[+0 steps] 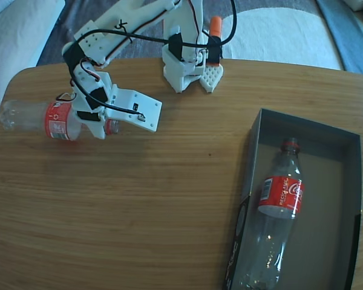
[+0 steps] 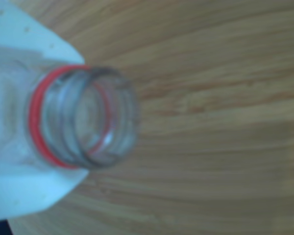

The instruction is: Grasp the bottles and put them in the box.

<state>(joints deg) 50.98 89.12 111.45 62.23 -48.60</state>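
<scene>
Gripper (image 1: pixel 103 124) pinches one bottle (image 1: pixel 33 118) near its neck at the table's (image 1: pixel 139 205) left; another bottle (image 1: pixel 277 211) lies in the box (image 1: pixel 333 241).

The fixed view is bright and fairly sharp, with daylight from the top that puts a pale sheen on the table (image 1: pixel 139 199) and short soft shadows below the arm (image 1: pixel 118 30), while the table's edges bow a little from the wide lens. The dark inside of the box (image 1: pixel 327 217) stays dim. The wrist view is soft all over, with the bottle (image 2: pixel 83 117) mouth blurred and bluish.
</scene>
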